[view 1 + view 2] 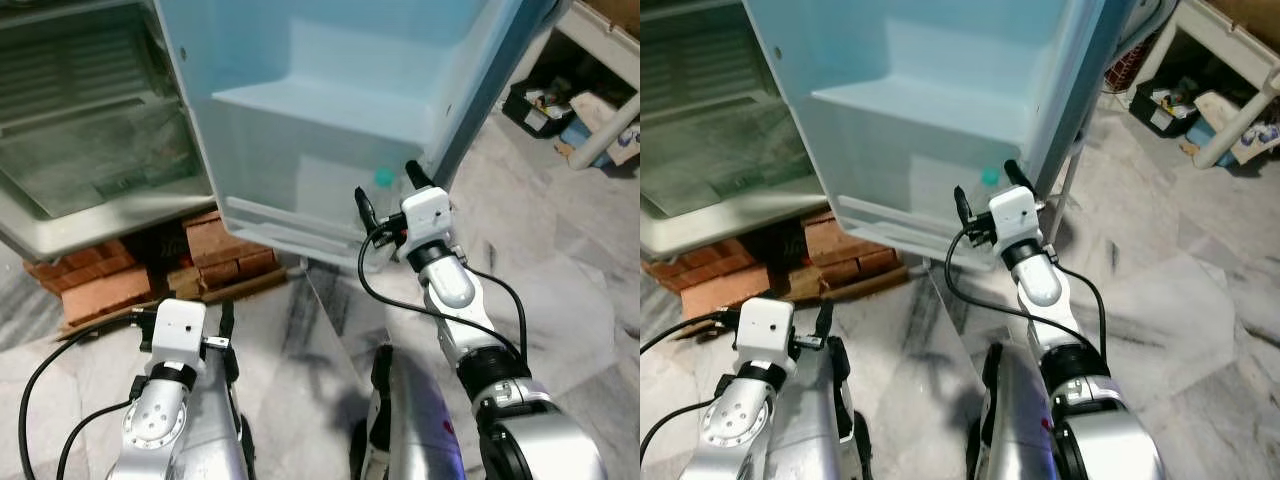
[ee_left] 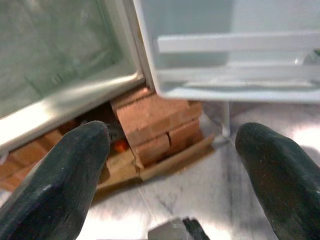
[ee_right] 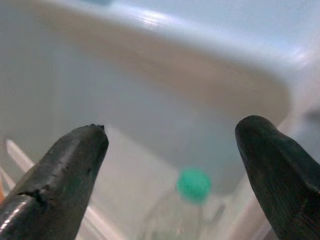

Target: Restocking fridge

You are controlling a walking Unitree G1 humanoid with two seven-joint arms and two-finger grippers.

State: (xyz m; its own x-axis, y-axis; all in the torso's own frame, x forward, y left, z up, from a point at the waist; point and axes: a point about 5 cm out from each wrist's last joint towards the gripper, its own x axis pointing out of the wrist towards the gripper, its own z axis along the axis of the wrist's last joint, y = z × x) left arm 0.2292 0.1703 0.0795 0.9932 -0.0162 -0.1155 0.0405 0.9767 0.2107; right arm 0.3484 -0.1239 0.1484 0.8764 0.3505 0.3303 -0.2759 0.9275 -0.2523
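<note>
Right claw [image 1: 385,190] spread wide, raised at lower shelf of open fridge door [image 1: 330,90]; you see bottle [image 3: 186,210], green cap, standing in that shelf just beyond fingertips. Left claw [image 2: 175,170] spread too, low, facing bricks [image 1: 225,250] under fridge.

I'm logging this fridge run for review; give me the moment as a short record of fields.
fridge door: swung open, lower shelf holds a bottle
bottle: clear, green cap, upright in the door shelf
right gripper: open, raised at the door shelf, just short of the bottle
left gripper: open, low, pointing toward the bricks
bricks: stacked under the fridge
floor: grey marble
</note>
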